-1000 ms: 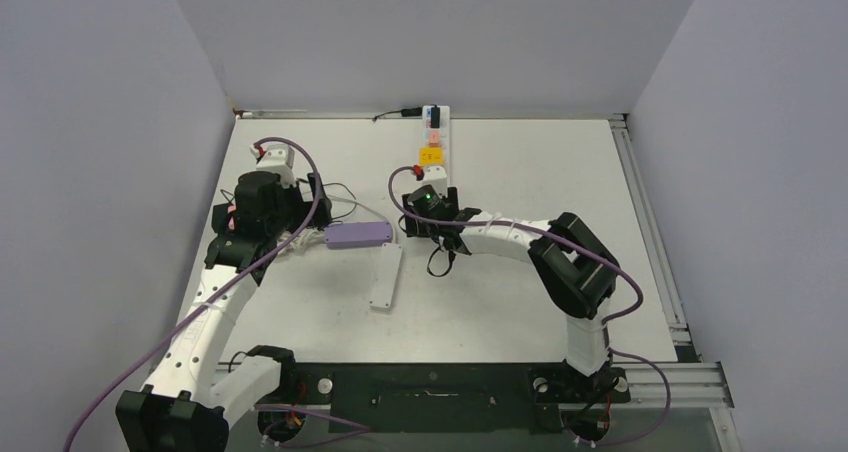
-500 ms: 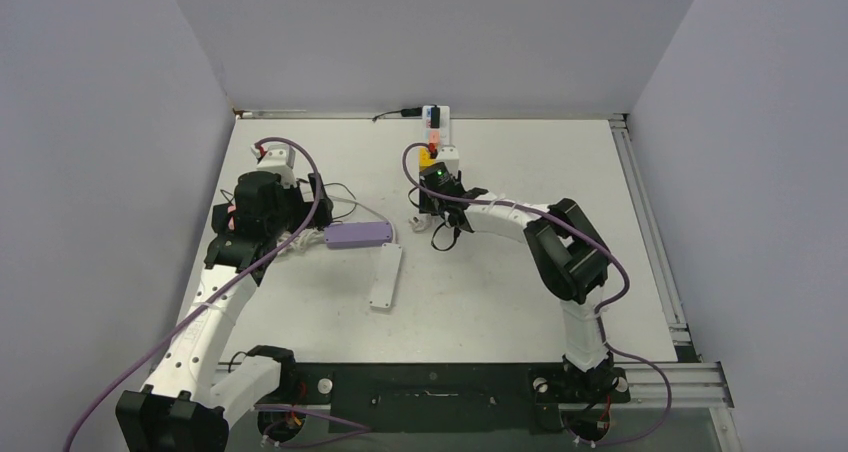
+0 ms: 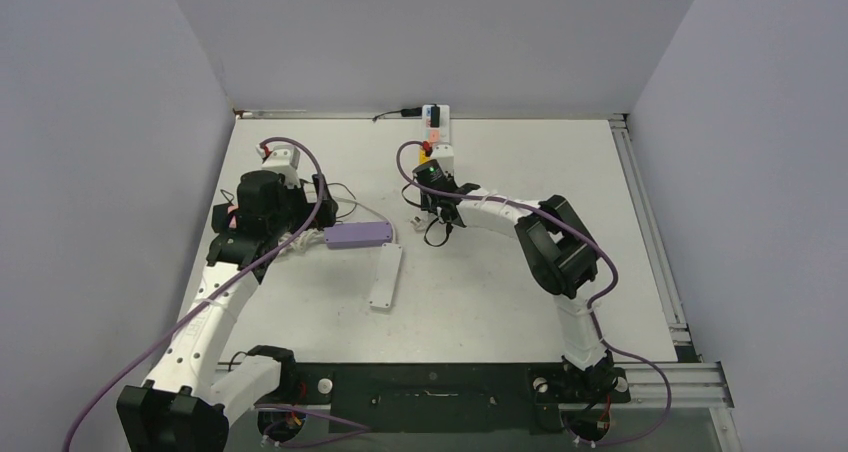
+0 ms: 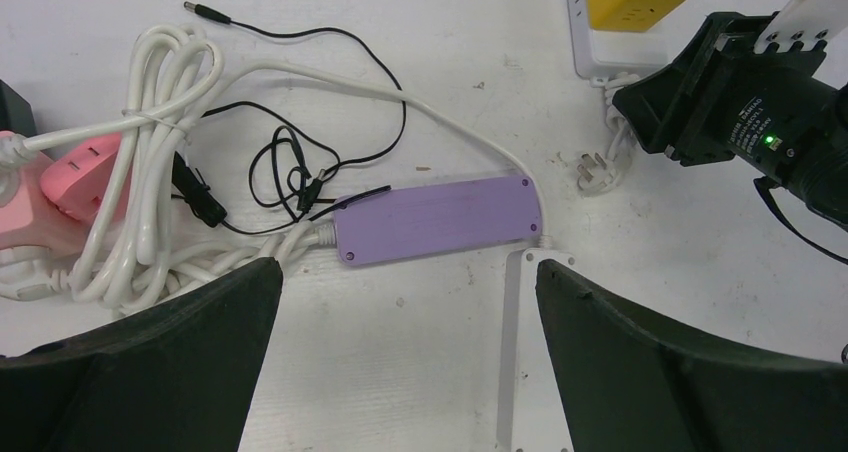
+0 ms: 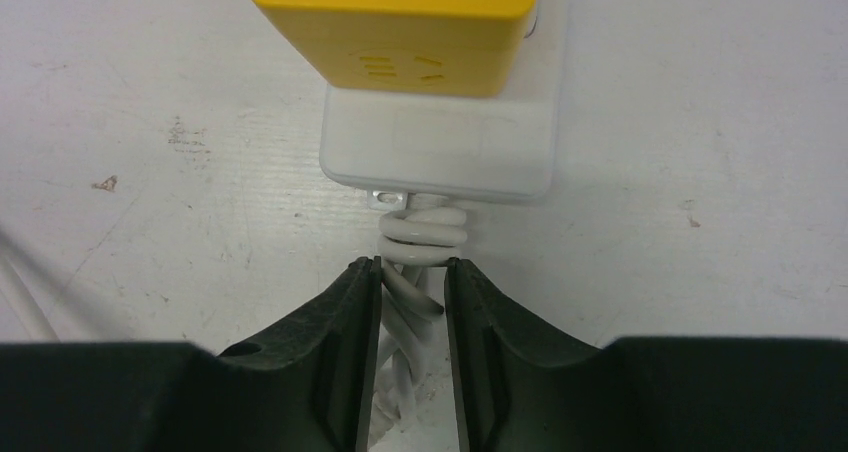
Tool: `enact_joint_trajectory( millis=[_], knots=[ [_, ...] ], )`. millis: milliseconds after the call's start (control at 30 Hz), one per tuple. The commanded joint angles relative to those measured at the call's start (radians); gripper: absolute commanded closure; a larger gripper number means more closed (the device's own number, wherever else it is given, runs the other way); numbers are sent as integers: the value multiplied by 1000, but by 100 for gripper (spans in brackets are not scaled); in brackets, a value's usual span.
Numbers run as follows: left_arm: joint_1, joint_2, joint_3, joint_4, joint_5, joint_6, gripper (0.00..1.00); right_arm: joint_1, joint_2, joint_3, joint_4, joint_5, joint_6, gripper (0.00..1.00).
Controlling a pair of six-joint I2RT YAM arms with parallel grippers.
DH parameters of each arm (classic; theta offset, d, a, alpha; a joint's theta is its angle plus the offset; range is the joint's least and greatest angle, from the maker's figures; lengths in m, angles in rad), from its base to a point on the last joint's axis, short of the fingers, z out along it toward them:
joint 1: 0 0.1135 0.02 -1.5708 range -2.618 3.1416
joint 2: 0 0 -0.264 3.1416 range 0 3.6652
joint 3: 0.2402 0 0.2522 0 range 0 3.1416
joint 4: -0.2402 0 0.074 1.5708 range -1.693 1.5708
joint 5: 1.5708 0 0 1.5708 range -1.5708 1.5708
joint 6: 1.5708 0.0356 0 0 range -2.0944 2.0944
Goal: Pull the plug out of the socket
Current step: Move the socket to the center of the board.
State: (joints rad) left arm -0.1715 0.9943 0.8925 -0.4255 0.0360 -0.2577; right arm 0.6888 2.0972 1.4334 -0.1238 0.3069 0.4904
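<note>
The plug is a yellow cube (image 5: 395, 27) that sits in the white socket strip (image 5: 440, 137); the top view shows it, plug (image 3: 430, 153), mid-table near the back. My right gripper (image 5: 413, 272) is just short of the strip's near end. Its fingers are shut on the strip's coiled white cable (image 5: 420, 232), not on the plug. In the top view the right gripper (image 3: 432, 175) is mostly hidden under its wrist. My left gripper (image 4: 410, 352) hangs wide open over the table, just behind and to the left of a purple power strip (image 4: 435, 220), and holds nothing.
A flat white power strip (image 4: 525, 352) lies in front of the purple one. Tangled white and black cables (image 4: 200, 172) and a pink power strip (image 4: 80, 172) lie to the left. A loose white plug (image 4: 597, 170) lies beside the right wrist.
The right arm has moved toward the back, up to the socket strip's end, and its jaws have closed from wide apart onto the white cable. The left arm stayed put.
</note>
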Motion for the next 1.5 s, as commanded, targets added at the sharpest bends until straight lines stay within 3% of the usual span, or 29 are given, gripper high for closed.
enact_joint_trajectory(
  millis=[0,100,133,500,800,1100,1467],
  knots=[
    [-6,3,3,23,21,-6,4,-3,40,43,-24,63,-22,75],
    [-6,6,2,24,23,-6,4,-8,17,14,14,19,-56,93],
    [-6,7,2,24,24,-7,4,-6,6,-1,30,17,-69,95],
    [-6,20,1,26,30,-9,4,-6,-99,-148,115,-53,-205,95],
    [-8,30,-1,31,46,-16,4,66,-318,-416,183,-89,-222,95],
    [-25,39,-4,33,45,-17,4,186,-613,-715,136,-91,-105,95],
    [-38,45,-5,30,35,-12,4,362,-893,-908,-16,-43,119,95]
  ],
)
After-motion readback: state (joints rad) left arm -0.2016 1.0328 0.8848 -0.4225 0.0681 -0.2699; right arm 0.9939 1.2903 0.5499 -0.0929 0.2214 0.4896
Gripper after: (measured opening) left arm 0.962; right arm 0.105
